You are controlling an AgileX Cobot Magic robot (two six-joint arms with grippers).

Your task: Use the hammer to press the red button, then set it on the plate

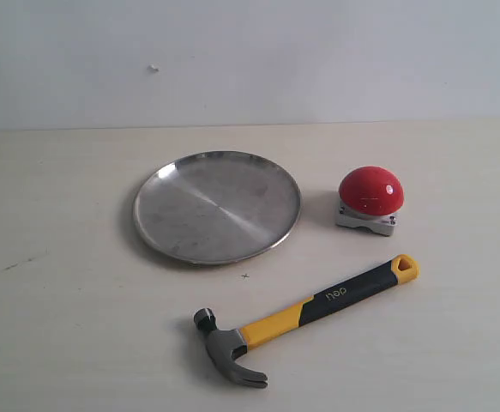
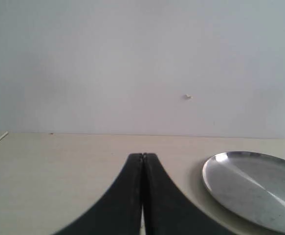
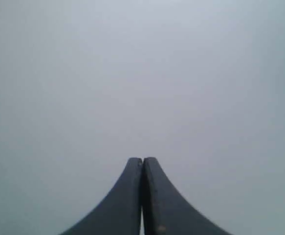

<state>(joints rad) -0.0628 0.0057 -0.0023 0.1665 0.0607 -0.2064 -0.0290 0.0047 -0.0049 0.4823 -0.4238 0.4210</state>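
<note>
Your left gripper and right gripper both have jaws pressed together, empty; the hammer lies near the plate, handle end angled toward the red button, your right arm's side.

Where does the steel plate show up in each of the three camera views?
Exterior view: the plate lies left of centre, beside the red button.
Left wrist view: the plate lies to one side of the shut left gripper, cut off by the picture's edge.
Right wrist view: not in it; only the shut right gripper shows.
Shared landmark: the pale speck on the wall, in the exterior and left wrist views.
</note>
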